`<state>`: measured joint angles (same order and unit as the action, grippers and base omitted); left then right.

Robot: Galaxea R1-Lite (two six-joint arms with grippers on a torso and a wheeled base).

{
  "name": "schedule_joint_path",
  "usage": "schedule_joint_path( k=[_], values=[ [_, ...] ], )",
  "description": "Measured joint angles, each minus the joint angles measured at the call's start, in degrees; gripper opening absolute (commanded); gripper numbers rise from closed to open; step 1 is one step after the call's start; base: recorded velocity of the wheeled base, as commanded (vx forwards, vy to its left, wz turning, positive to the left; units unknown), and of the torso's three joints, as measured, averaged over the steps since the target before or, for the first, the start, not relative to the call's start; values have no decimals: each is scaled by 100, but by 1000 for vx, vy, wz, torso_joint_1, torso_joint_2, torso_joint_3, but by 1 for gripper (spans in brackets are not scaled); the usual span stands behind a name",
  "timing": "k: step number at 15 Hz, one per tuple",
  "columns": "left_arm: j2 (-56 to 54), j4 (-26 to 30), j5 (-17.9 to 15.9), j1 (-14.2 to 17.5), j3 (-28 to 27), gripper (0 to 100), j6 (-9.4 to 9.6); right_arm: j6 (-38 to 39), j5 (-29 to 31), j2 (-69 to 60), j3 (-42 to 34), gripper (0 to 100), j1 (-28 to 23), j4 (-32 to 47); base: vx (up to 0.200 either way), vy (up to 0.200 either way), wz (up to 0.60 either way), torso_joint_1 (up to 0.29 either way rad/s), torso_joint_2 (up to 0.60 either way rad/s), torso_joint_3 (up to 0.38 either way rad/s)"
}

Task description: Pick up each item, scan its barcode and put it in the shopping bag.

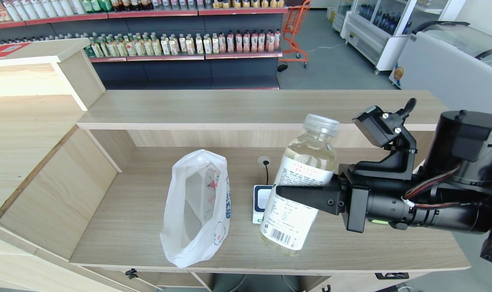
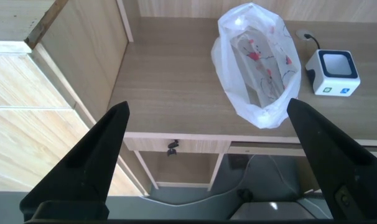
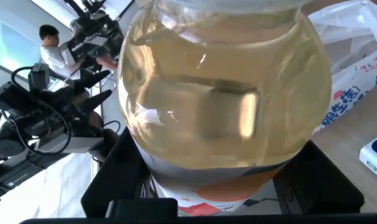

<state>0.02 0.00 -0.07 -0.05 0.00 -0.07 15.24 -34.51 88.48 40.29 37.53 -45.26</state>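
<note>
Shop table: right claw clamped on tilted bottle above scanner, barcode low. Scan step likely; next, turn barcode toward scanner, then shopping bag alongside. Left claw wide open, empty.

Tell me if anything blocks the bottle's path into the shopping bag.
Nothing visible does. The right tool holds the bottle above the counter; the open shopping bag stands to its left. Only the low scanner sits between them, below the bottle.
</note>
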Motion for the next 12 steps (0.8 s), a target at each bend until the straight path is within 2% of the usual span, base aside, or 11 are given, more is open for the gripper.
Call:
schedule_joint_path(
  k=[2,5,8,10,12],
  values=[
    [0,0,-2,5,0,100,0,-613,-6,22,-49,0,-250,33,0,0,0,0,0,0],
    [0,0,-2,5,0,100,0,-2531,-9,356,-46,0,-1356,139,0,0,0,0,0,0],
    [0,0,0,2,0,100,0,-3844,-38,1284,478,0,-2247,-99,0,0,0,0,0,0],
    [0,0,-2,0,0,100,0,-4392,-227,2039,974,0,-2422,-683,0,0,0,0,0,0],
    [0,0,-2,5,0,100,0,-5112,-752,2825,1554,0,-2426,-1196,0,0,0,0,0,0]
  ],
)
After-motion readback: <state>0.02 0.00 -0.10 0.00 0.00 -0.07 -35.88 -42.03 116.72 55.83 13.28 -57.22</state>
